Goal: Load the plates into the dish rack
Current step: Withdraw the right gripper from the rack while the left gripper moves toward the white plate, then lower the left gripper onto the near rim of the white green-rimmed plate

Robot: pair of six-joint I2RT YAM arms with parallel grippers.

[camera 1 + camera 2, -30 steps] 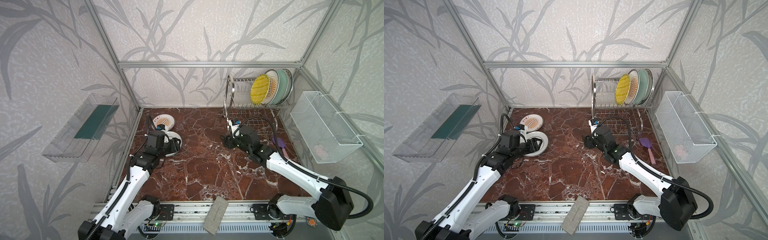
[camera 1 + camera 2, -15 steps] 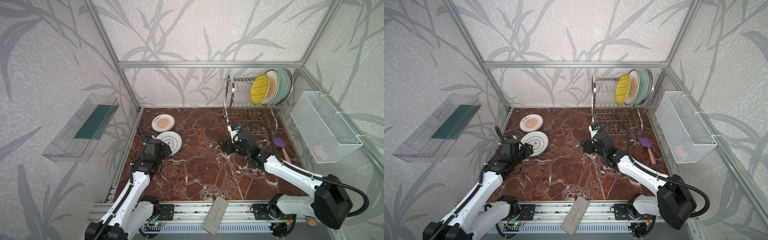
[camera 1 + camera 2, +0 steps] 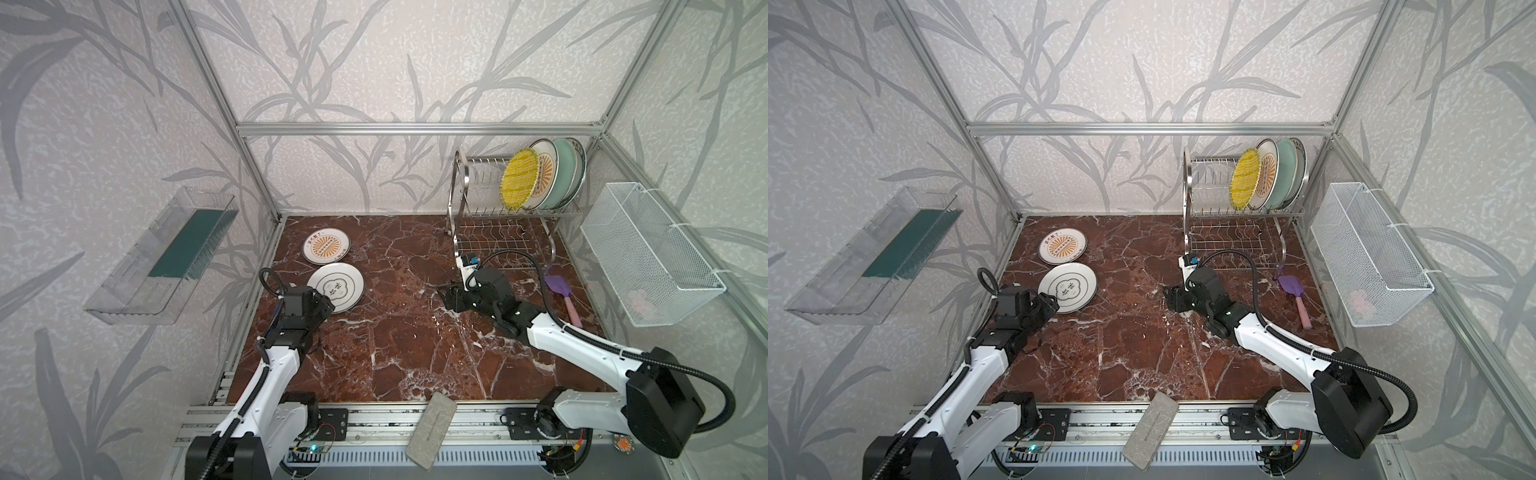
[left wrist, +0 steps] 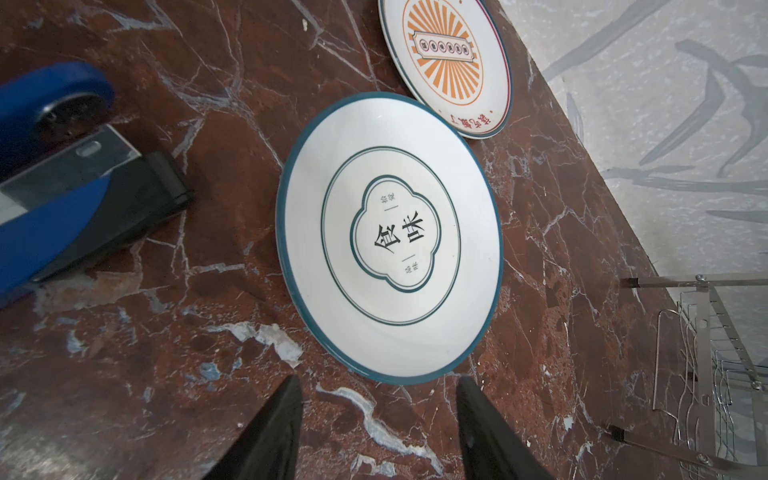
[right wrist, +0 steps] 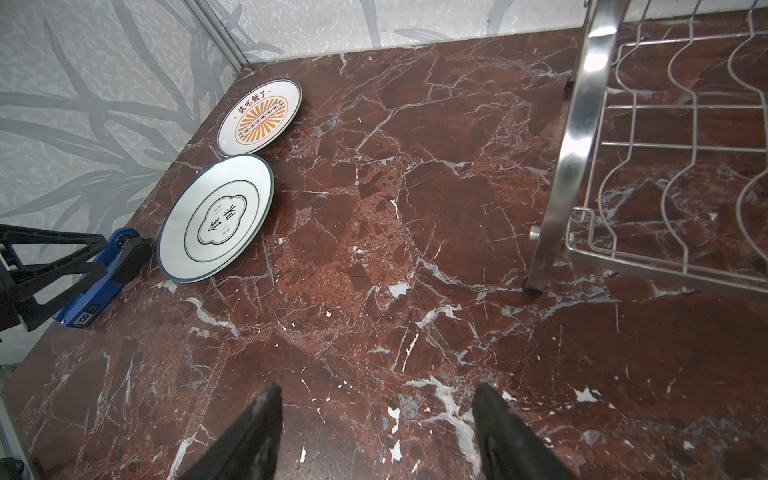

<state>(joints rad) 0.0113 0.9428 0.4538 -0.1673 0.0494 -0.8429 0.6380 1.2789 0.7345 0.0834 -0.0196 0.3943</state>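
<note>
L gripper (image 4: 379, 380) is hanging w/ fingers spread, gripping nothing, tips just beside rim of ringed plate (image 4: 388, 237), which is lying flat on table (image 3: 395, 332) next to sunburst plate (image 3: 326, 247). R gripper (image 5: 377, 388) is hovering spread & empty near dish rack (image 3: 461, 199); 4 plates (image 3: 544, 174) are standing in its top tier.

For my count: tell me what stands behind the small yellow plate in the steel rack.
Behind the small yellow plate: a white orange-sunburst plate, a mint plate, then a last plate, covered except its rim.
</note>
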